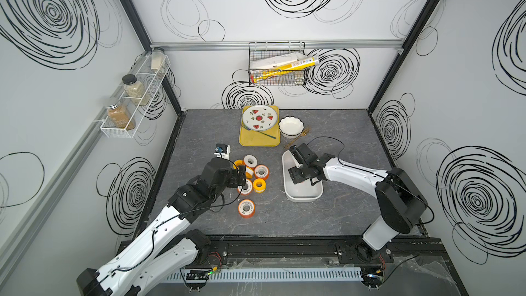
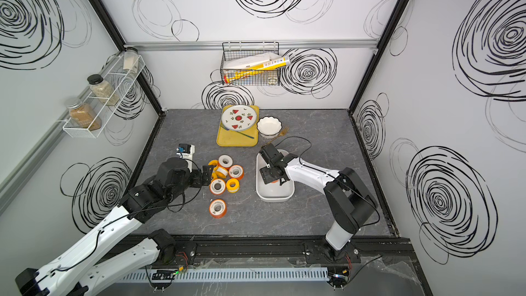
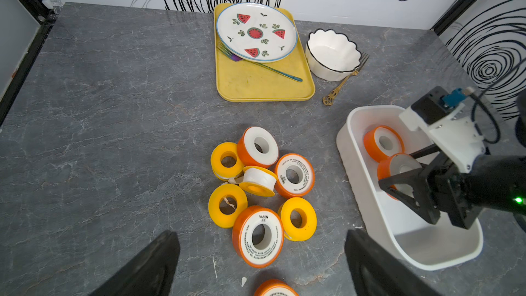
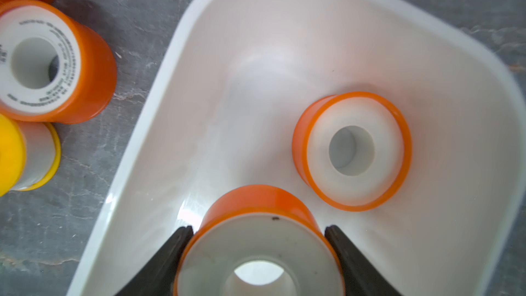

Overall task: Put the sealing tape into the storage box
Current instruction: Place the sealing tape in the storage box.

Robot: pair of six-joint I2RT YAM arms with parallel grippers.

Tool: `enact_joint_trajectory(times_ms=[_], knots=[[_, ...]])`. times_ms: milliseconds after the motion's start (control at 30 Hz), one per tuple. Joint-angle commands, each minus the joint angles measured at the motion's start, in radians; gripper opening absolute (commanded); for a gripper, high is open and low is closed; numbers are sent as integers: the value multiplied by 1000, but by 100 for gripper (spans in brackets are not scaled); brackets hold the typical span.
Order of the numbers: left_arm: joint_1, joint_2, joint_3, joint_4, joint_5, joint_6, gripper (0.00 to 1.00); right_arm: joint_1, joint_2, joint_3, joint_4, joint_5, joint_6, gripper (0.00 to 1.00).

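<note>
I have the right gripper (image 4: 259, 230) clamped on an orange spool (image 4: 256, 206) within the storage box (image 4: 227, 66) — touching its floor or not, I can't tell | second orange spool (image 4: 316, 152) lies flat in the box, just beside | left gripper (image 3: 260, 237) spread wide, empty, over the loose sealing tape (image 3: 257, 177) clustered beside the box
</note>
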Motion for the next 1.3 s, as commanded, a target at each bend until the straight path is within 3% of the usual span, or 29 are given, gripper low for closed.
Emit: enact_joint_trajectory(times_ms=[0, 167, 567, 800, 1133, 1267], knots=[[5, 4, -8, 38, 1, 11, 97, -2, 30, 14, 30, 7, 5, 56], [6, 6, -11, 41, 3, 11, 97, -2, 62, 29, 36, 3, -2, 59], [6, 9, -9, 38, 0, 11, 98, -2, 72, 66, 29, -11, -10, 81], [6, 8, -9, 38, 2, 10, 97, -2, 35, 66, 18, -10, -17, 84], [6, 2, -9, 38, 5, 11, 97, -2, -141, -47, 3, -20, 10, 60], [6, -2, -9, 39, 5, 11, 97, -2, -181, -109, -4, -26, 24, 42]])
